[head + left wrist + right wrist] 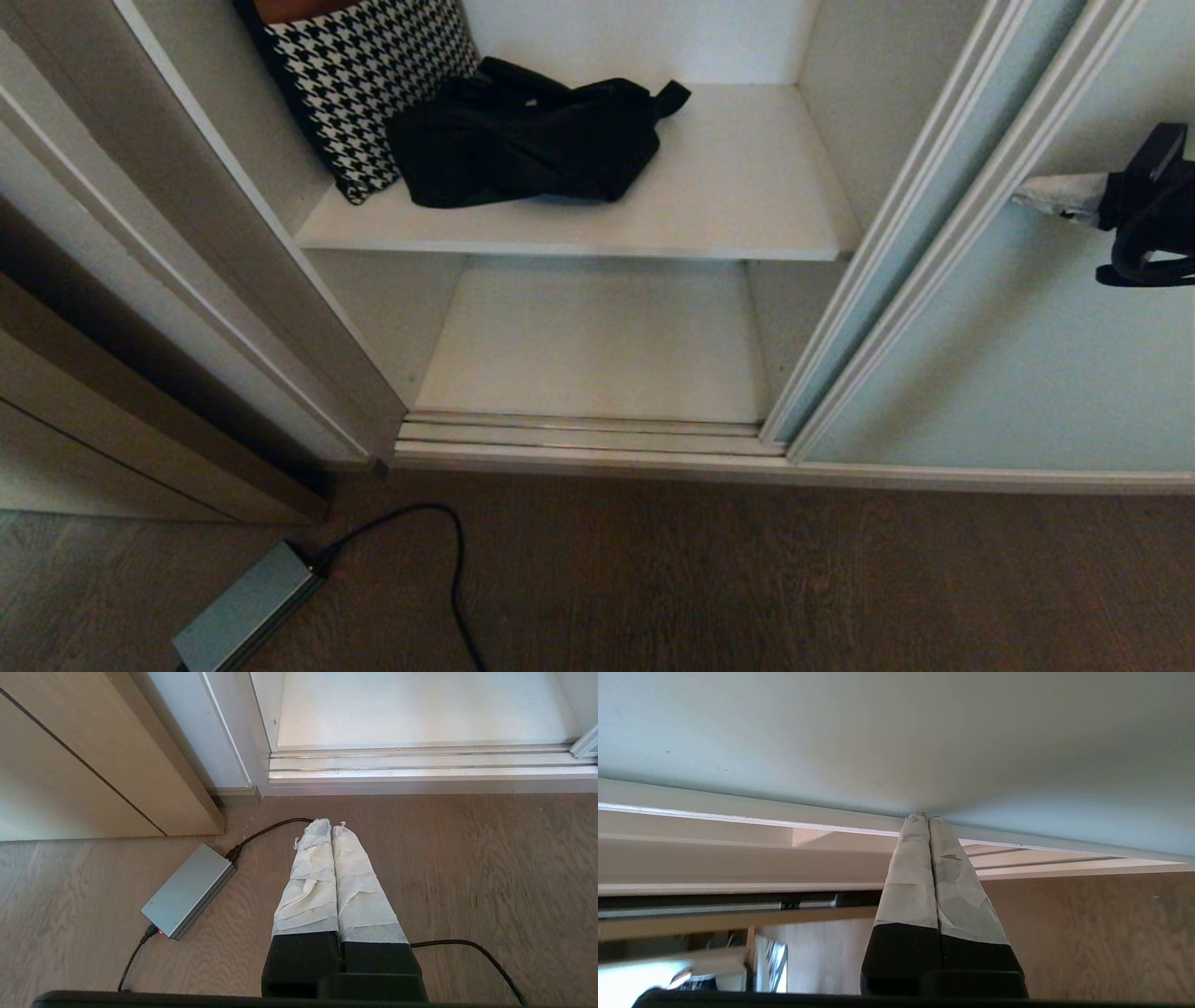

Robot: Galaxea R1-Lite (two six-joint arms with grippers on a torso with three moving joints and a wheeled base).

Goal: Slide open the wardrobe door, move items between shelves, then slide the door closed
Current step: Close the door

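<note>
The pale blue-green sliding wardrobe door stands slid to the right, leaving the wardrobe open. A black fabric bag lies on the upper white shelf. The lower shelf below it is bare. My right gripper is shut, its taped tips resting against the door's glass close to its white frame; in the right wrist view the right gripper holds nothing. My left gripper hangs shut and empty over the floor in front of the wardrobe.
A black-and-white houndstooth cushion leans at the shelf's left behind the bag. On the wooden floor lie a grey power box and its black cable. The metal door tracks run along the wardrobe's base.
</note>
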